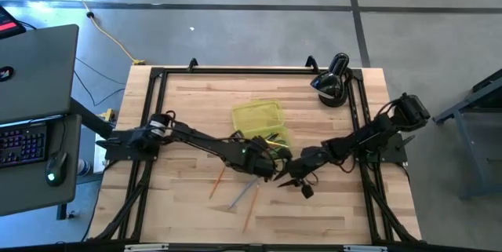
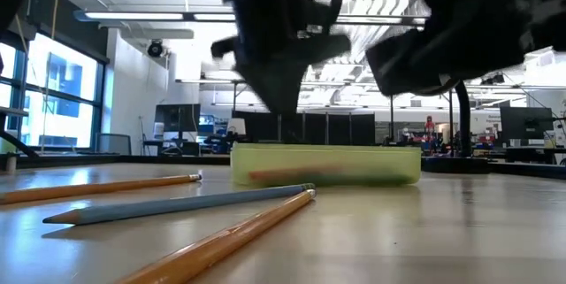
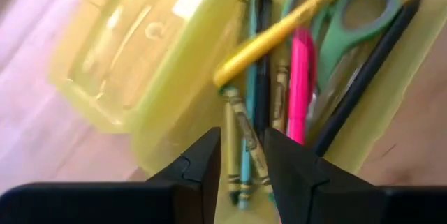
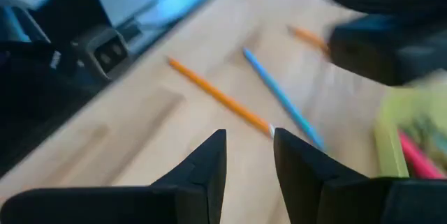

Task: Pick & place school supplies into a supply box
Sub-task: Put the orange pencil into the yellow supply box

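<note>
the supply box [image 1: 259, 118] is sitting open near the centre of the table [image 1: 196, 95] in the high view, with its lid lying flat beside the tray. in the left wrist view it is already holding a yellow pencil [image 3: 279, 32], a pink pen [image 3: 300, 77], green-handled scissors [image 3: 349, 21], a black pencil [image 3: 367, 70] and some crayons.

three pencils are lying loose on the table toward the lower left of the high view: two orange pencils [image 1: 217, 181] [image 1: 249, 211] and a grey-blue pencil [image 1: 243, 195] between them.

the left tool [image 3: 241, 161] is hanging over the near end of the box, its fingers slightly apart and holding nothing. the right tool [image 4: 248, 154] is hovering above the wood, just right of the left tool in the high view, fingers likewise parted and empty, with an orange pencil [image 4: 220, 95] and the blue one [image 4: 283, 98] lying ahead of it.

the loose pencils are looking light, stiff and smooth, so they are likely to roll or skid if nudged from one side. taking one across its middle, fingers straddling the shaft and closing square to its length, is probably the safest hold; a grip near the tip would let it pivot and droop.
</note>
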Controlling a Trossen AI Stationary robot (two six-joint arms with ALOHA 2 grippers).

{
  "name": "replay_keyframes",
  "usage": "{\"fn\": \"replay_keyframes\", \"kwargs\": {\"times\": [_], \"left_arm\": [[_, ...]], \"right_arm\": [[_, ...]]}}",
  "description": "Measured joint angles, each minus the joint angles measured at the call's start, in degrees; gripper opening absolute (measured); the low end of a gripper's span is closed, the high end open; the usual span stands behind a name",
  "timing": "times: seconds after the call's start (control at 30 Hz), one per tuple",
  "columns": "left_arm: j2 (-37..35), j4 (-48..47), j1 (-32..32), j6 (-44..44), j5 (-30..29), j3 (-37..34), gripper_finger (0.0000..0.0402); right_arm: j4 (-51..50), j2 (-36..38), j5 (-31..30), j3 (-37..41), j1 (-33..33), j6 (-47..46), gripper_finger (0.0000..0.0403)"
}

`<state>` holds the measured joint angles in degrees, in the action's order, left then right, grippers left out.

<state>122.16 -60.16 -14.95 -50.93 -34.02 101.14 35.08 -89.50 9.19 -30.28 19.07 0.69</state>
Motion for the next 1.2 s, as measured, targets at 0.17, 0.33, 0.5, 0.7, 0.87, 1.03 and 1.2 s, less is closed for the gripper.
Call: {"fn": "replay_keyframes", "kwargs": {"times": [0.17,0.33,0.5,0.7,0.87,1.03,1.2], "left_arm": [[-4.11,-6.46,-1.78,-3.62,-4.44,3.71,0.0143],[-8.55,-11.74,-5.42,-6.32,-12.06,8.06,0.0143],[-11.73,-14.38,-10.18,-5.94,-17.75,11.94,0.0143],[-12.87,-14.93,-14.83,-5.92,-22.13,14.22,0.0143],[-12.89,-15.11,-17.59,-5.91,-22.08,14.24,0.0143],[-12.86,-14.91,-19.35,-6.34,-21.69,14.15,0.0143],[-12.86,-14.74,-20.96,-6.36,-22.02,14.15,0.0143]], "right_arm": [[9.11,-0.61,0.43,-0.04,1.65,1.5,0.0099],[13.74,-4.56,1.43,-1.92,4.35,5.83,0.0099],[13.72,-13.5,5.21,-10.24,6.2,8.62,0.0099],[5.2,-24.66,15.99,-23.24,6.03,13.68,0.0099],[-2.28,-31.83,16.34,-32.55,4.8,16.3,0.0099],[-5.49,-36.77,18.37,-37.08,3.83,18.13,0.0099],[-5.16,-38.92,18.45,-38.42,2.7,18.9,0.0099]]}}
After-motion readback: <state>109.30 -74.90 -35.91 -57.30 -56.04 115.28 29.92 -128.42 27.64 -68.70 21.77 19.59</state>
